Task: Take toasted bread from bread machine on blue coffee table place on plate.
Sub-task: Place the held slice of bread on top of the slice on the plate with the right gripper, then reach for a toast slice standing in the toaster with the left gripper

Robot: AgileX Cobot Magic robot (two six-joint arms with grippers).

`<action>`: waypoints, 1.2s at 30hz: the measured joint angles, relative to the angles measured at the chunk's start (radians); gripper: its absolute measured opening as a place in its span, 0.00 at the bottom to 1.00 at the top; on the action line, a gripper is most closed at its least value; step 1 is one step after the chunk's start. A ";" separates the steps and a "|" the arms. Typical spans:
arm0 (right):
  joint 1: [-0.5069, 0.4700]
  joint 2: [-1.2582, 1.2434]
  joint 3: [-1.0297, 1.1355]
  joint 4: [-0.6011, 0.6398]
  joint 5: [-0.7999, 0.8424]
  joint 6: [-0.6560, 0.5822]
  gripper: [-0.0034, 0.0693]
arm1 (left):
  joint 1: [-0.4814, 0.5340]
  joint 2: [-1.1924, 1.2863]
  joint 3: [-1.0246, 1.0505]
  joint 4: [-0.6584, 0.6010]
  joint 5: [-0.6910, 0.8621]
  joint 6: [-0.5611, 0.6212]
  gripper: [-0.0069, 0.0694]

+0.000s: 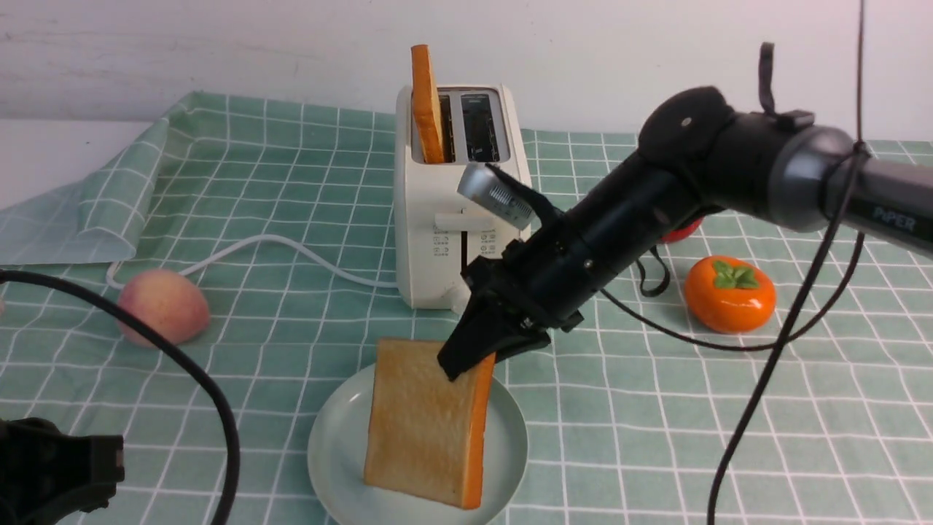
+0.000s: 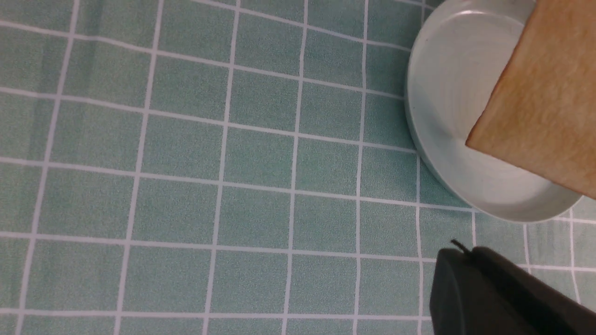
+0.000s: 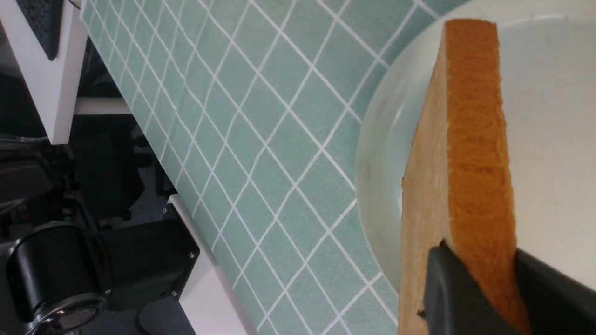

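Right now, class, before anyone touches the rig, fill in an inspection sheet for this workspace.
Surface: blue coffee table, checked cloth, flat near plate, folded at far left.
Job's things: one toasted bread slice upright over plate, contact unclear; second slice in bread machine's left slot.
Clutter: peach, persimmon, red object half hidden.
Grippers: right gripper shut on the slice's top corner; left gripper raised, shut.
Cables: white cord from bread machine; black cables at both arms.
Surroundings: white wall behind.
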 joint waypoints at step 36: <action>-0.018 -1.053 0.204 -0.884 -0.023 0.588 0.03 | -0.004 0.275 -0.295 -0.490 -0.256 0.350 0.07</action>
